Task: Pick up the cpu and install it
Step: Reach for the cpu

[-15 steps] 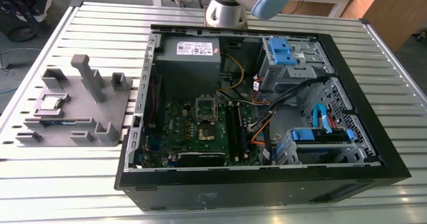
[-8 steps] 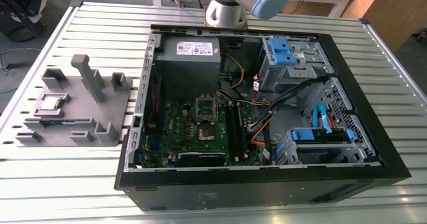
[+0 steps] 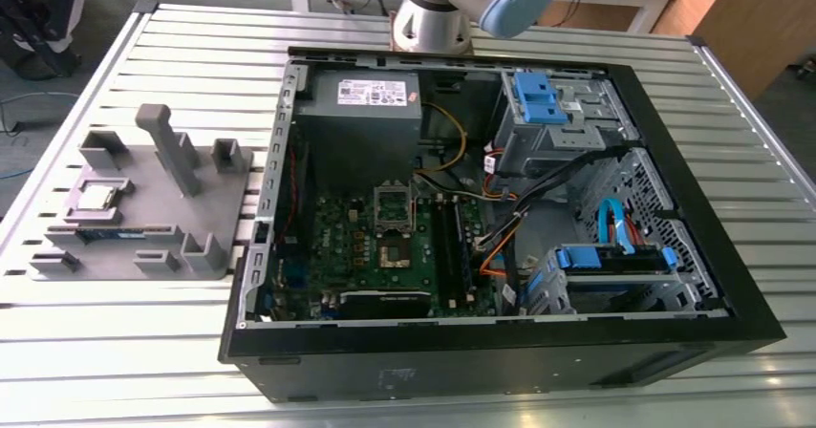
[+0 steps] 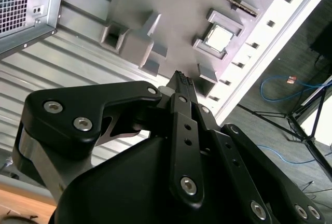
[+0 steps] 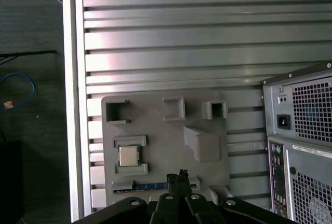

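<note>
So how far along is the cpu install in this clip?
Nothing looks done: the small square silvery-topped cpu sits in its pocket on the grey moulded holder tray, beside the open black computer case. The black gripper hangs above the tray, shut and empty. Picking up and installing are both left.

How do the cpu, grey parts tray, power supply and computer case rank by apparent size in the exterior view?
Largest to smallest:
1. computer case
2. grey parts tray
3. power supply
4. cpu, seated in the tray and clearly the smallest
</note>
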Controlling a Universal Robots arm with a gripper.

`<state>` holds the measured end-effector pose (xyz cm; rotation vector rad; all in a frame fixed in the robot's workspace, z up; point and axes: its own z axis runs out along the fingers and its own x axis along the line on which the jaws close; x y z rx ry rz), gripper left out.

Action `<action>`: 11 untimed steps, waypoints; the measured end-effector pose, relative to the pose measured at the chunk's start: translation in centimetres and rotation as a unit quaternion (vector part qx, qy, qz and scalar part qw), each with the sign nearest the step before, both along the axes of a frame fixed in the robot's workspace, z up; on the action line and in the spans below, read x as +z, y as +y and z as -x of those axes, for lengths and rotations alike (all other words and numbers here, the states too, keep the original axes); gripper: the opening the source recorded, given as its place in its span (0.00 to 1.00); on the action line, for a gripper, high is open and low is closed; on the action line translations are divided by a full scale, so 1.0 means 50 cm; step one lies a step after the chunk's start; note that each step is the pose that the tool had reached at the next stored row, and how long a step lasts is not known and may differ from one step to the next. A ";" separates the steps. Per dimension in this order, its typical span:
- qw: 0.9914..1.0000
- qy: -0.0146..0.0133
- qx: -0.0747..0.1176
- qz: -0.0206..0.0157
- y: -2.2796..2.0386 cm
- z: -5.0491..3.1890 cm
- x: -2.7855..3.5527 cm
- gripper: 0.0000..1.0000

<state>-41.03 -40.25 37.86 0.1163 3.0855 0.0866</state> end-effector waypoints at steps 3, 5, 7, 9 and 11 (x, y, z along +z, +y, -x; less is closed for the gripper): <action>1.000 0.000 0.000 0.000 -0.0024 0.005 -0.006 0.11; 1.000 0.000 0.000 0.000 -0.0037 0.008 -0.011 0.11; 1.000 0.000 0.000 0.000 -0.0048 0.009 -0.016 0.11; 1.000 0.000 0.000 0.000 -0.0055 0.010 -0.022 0.11; 1.000 0.000 0.000 0.000 -0.0059 0.010 -0.027 0.11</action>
